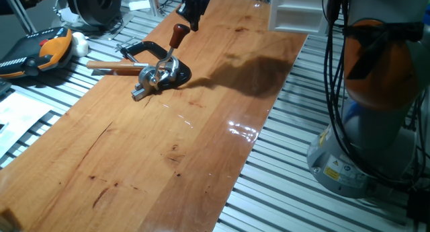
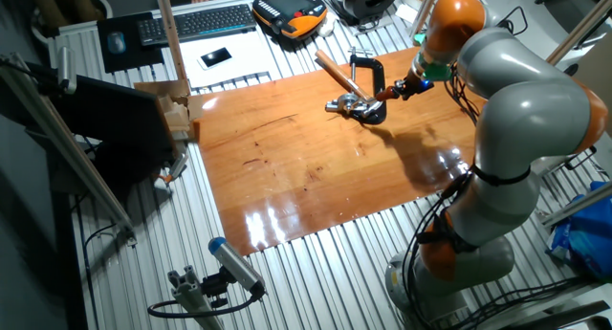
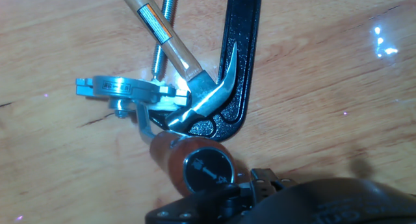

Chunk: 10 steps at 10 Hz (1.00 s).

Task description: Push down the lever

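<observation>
Hand view shows the lever (image 3: 188,160) upright on its base beside the black clamp (image 3: 237,62), its knob just under the hand (image 3: 260,198). Whether the fingers are apart cannot be told. Pushing down looks not yet done.

A black C-shaped clamp (image 1: 144,50) and a tan-handled hammer (image 3: 170,42) lie on the wooden tabletop (image 1: 154,158). An orange-and-black pendant (image 1: 40,52) rests off the board, and a keyboard (image 2: 196,22) sits beyond it.
</observation>
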Each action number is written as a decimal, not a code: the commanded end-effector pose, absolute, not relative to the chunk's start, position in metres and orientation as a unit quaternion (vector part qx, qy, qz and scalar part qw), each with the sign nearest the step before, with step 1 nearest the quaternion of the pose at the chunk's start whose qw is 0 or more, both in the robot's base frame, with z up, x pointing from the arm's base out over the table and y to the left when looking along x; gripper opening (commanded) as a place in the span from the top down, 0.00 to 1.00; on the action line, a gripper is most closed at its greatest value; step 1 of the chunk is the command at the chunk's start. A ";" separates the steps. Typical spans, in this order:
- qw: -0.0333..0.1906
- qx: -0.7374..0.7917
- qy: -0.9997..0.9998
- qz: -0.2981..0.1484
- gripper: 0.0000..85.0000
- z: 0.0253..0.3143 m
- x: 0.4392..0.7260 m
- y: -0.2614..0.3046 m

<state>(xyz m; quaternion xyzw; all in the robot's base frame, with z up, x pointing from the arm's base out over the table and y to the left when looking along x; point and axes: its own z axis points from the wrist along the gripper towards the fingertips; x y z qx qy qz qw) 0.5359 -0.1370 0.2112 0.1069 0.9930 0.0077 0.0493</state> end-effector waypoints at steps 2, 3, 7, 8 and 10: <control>0.059 0.115 0.991 0.021 1.00 0.213 0.538 -0.136; 0.063 0.116 0.991 0.028 1.00 0.214 0.539 -0.135; 0.070 0.125 0.989 0.043 1.00 0.214 0.541 -0.133; 0.070 0.126 0.989 0.044 1.00 0.214 0.542 -0.132; 0.067 0.126 0.989 0.043 1.00 0.214 0.542 -0.132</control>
